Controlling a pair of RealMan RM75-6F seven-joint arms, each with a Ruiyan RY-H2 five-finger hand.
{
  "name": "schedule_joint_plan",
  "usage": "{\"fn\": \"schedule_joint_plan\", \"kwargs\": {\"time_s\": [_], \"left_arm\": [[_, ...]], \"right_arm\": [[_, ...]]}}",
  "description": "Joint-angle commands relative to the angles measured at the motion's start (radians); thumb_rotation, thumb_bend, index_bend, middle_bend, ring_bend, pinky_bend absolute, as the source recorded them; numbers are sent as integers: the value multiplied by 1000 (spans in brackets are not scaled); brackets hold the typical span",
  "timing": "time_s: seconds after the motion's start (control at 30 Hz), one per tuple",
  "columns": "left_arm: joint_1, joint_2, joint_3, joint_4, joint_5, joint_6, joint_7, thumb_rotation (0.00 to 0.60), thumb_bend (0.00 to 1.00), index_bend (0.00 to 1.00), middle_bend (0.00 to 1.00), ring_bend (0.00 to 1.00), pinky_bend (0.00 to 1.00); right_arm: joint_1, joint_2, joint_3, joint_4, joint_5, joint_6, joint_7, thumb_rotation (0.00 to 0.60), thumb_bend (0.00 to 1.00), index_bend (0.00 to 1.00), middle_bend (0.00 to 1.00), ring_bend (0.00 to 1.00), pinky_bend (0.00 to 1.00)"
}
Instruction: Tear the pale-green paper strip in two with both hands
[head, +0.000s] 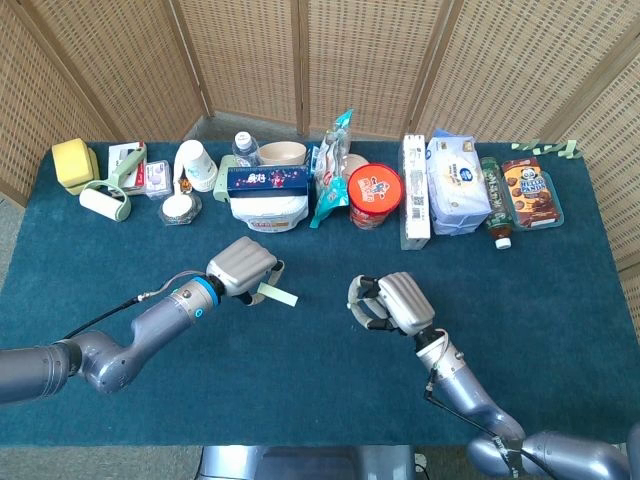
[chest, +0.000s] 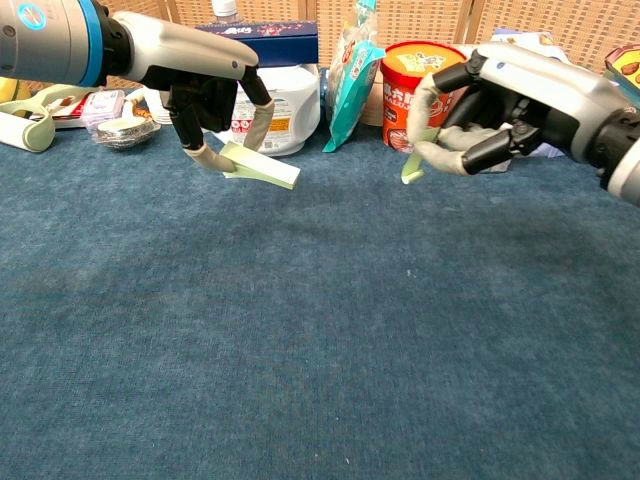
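Observation:
The pale-green paper strip is in two pieces. My left hand (head: 243, 267) (chest: 205, 85) pinches the longer piece (chest: 263, 168) (head: 279, 295), which sticks out to the right above the blue cloth. My right hand (head: 392, 302) (chest: 500, 95) pinches the short piece (chest: 411, 167) between thumb and finger; it hangs down, and in the head view it is hidden by the fingers. A wide gap separates the two hands over the middle of the table.
Along the far edge of the blue table (head: 320, 380) stand a lint roller (head: 104, 200), cups (head: 196, 164), a white tub (head: 267, 208), a snack bag (head: 331, 170), a red noodle cup (head: 374, 196), tissue packs (head: 456, 186) and a bottle (head: 495, 204). A wicker screen (head: 330, 60) stands behind.

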Motion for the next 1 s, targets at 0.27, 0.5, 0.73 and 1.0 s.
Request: {"fn": "schedule_joint_plan", "kwargs": {"time_s": [0.27,0.5,0.73,1.0], "left_arm": [[25,2,3,-12,18,24,7,600,394,661,1000,1000,1000],[45,2,-1,-19,31,46,8,600,392,651,1000,1000,1000],[59,-1,-4,-22,43,57,10,600,389,648,1000,1000,1000],[69,-14,-14,-17,58,68,18,600,385,626,1000,1000,1000]], "right_arm": [[-43,78,-39,6,-8,0,36,600,456,770,981,950,880],[-65,134,-66,10,-29,-3,60,600,457,403,702,666,565],[-82,165,-77,11,-21,-12,61,600,456,229,553,428,345],[-101,176,-68,16,-18,10,60,600,456,157,464,292,292]]}}
